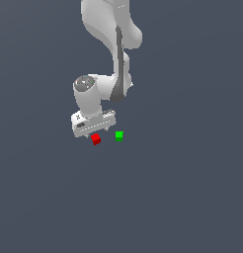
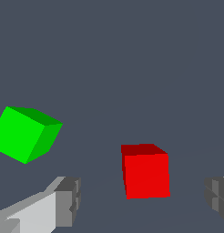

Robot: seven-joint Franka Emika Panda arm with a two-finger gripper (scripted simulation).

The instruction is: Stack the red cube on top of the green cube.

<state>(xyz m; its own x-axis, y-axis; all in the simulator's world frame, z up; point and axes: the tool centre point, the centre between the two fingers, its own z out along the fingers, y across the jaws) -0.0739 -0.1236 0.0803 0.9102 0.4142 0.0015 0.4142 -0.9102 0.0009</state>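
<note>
Exterior view: gripper (image 1: 95,132) sits right over the red cube (image 1: 96,139), fingertips just visible below the hand body, the green cube (image 1: 119,136) just beside red toward the exterior view's right, not touching; arm cut off at the frame's top. Wrist view: jaws spread wide, nothing held, red cube (image 2: 145,170) between the pads (image 2: 68,202) with gaps both sides; far pad cropped. Cubes have no long axis; green cube (image 2: 25,134) is yawed, a corner edge toward the camera, while red sits nearly square-on.
</note>
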